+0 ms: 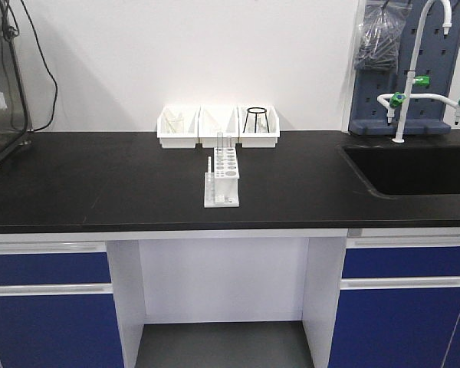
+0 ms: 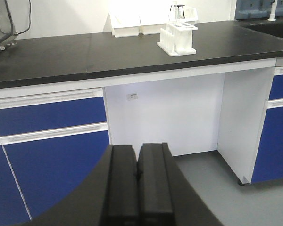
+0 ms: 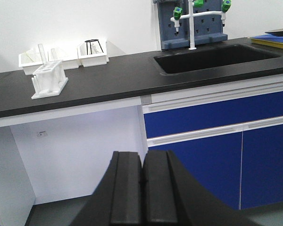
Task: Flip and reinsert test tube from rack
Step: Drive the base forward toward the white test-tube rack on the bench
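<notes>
On black tabletop point(image 1: 100, 176), mid-front: rack point(image 1: 222, 178), test tube point(image 1: 219, 142) upright in rear hole | left claw point(image 2: 137, 151), right claw point(image 3: 142, 157): both pressed together, empty, slightly above tabletop height | likely light, stiff, slippery, fragile; pinch gently on exposed top

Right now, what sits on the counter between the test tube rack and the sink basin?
Nothing: the black countertop between the test tube rack and the sink is bare. The front view shows it, and the right wrist view agrees.
</notes>
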Robot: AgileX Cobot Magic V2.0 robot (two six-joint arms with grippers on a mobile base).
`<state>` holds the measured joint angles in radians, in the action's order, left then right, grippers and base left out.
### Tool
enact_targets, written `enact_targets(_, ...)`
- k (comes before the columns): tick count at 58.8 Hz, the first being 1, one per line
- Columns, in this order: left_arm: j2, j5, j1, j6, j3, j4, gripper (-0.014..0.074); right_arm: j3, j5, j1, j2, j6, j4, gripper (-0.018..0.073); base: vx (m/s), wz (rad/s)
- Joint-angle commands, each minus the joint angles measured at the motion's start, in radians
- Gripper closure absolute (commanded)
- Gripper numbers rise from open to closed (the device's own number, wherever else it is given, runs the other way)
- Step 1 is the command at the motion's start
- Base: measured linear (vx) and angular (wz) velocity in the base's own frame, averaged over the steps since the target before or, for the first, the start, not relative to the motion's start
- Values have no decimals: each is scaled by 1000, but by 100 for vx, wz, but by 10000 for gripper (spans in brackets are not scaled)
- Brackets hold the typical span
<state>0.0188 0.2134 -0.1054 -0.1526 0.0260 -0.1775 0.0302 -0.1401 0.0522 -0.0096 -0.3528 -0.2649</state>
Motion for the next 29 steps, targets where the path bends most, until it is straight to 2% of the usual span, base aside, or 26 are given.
enact_targets(1,8,-81,0,-9,-4,5,602,3,79,4,-14,8,-5,570,0,0)
enact_targets(29,8,-81,0,-9,-4,5,602,3,79,4,-14,8,-5,570,0,0)
